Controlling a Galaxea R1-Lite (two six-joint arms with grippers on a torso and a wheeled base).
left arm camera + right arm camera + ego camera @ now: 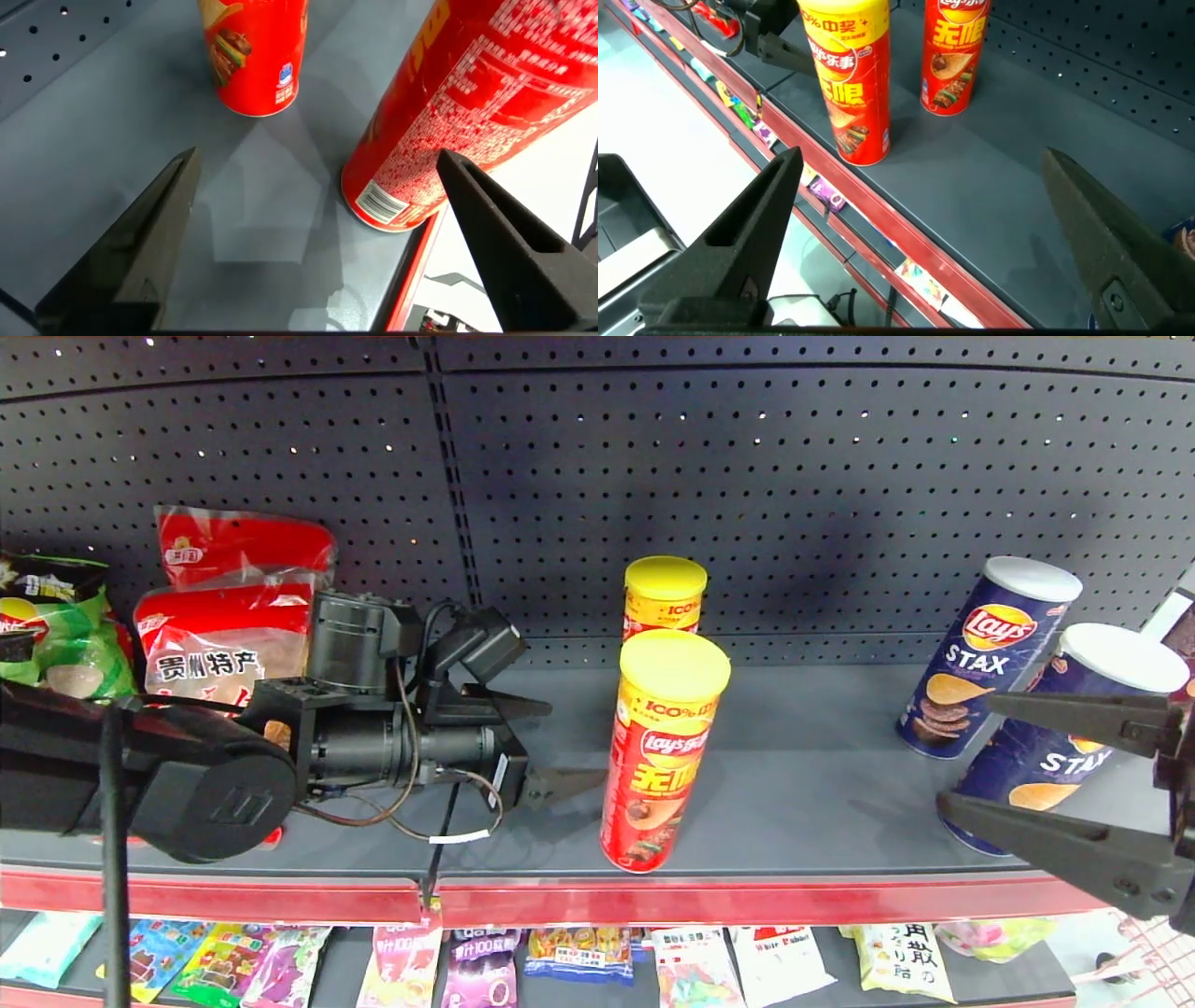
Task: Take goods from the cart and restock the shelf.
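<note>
Head view: the red can [663, 756] stands mid-frame on the shelf [822, 784]. The left gripper [571, 744] is just beside it and the right gripper [966, 753] is at frame right, both spread open and empty. Left wrist view: the can stands against one fingertip. Right wrist view: it stands clear of the fingers. The placing looks finished, so the next move is probably back to the cart.

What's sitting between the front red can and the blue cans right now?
Nothing. In the head view, only bare grey shelf lies between the front red can and the blue cans.
</note>
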